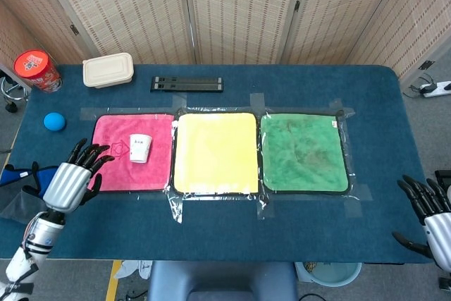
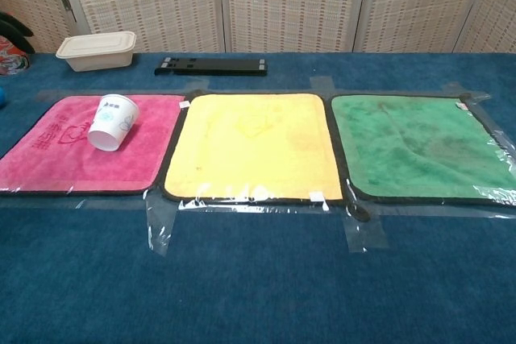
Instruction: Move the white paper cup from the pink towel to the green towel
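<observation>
The white paper cup lies on its side on the pink towel, mouth toward the back. The green towel lies at the right, bare, with a yellow towel between the two. My left hand hovers over the pink towel's front left corner, fingers spread, holding nothing, a short way left of the cup. Its dark fingertips show at the chest view's left edge. My right hand hangs off the table's right front edge, fingers apart and empty.
At the back left stand a red canister and a beige lidded box. A black bar lies behind the towels. A blue ball sits left of the pink towel. Clear tape holds the towels down.
</observation>
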